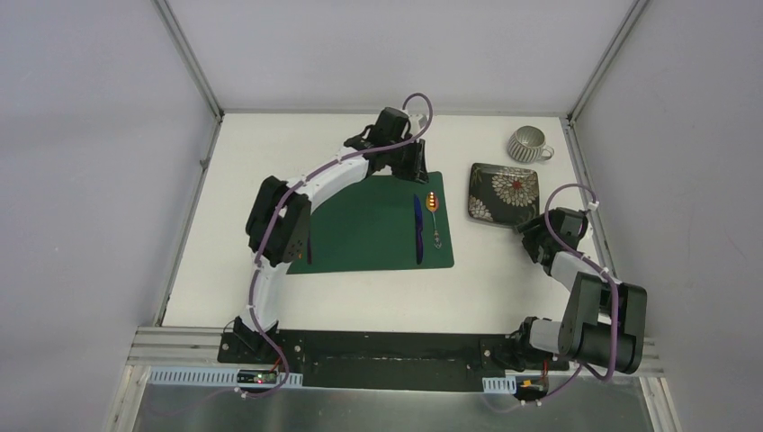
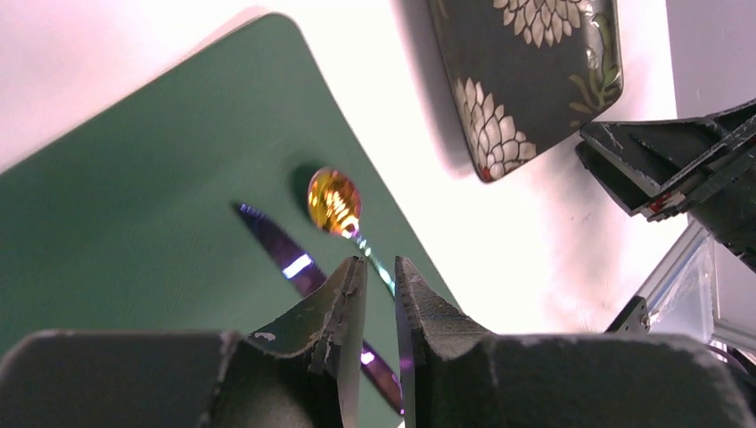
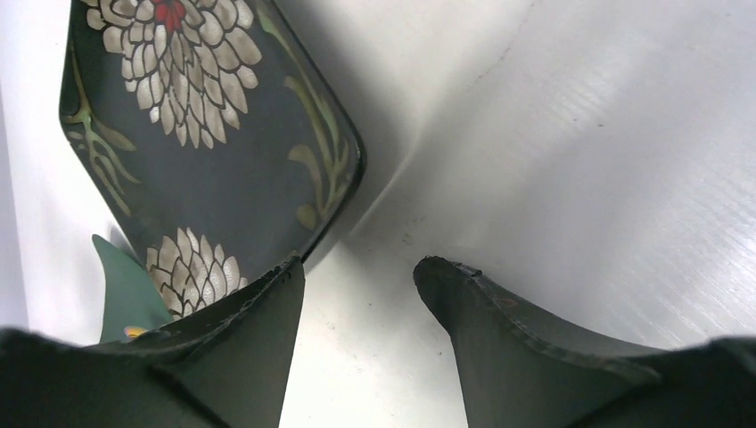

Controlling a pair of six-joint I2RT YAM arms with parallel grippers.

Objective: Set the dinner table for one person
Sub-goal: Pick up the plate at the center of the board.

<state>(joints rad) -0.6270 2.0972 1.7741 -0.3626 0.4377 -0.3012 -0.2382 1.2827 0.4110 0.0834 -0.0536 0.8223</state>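
The white dinner table (image 1: 261, 153) carries a dark green placemat (image 1: 369, 225). On the mat's right part lie a purple knife (image 1: 417, 229) and a spoon (image 1: 435, 209) with a golden bowl, side by side. My left gripper (image 1: 414, 168) hovers over the mat's far right corner. In the left wrist view its fingers (image 2: 381, 263) stand open by a narrow gap with nothing between them, above the knife (image 2: 294, 263) and spoon (image 2: 334, 201). My right gripper (image 1: 531, 227) is open and empty at the near corner of the dark floral square plate (image 1: 504, 192); its fingertips (image 3: 359, 267) sit just off the plate's (image 3: 196, 152) corner.
A grey ribbed cup (image 1: 529, 144) stands at the far right behind the plate. Aluminium frame posts (image 1: 191, 63) rise at the table's back corners and grey walls enclose the sides. The right arm's black gripper (image 2: 677, 160) shows in the left wrist view beside the plate (image 2: 526, 71).
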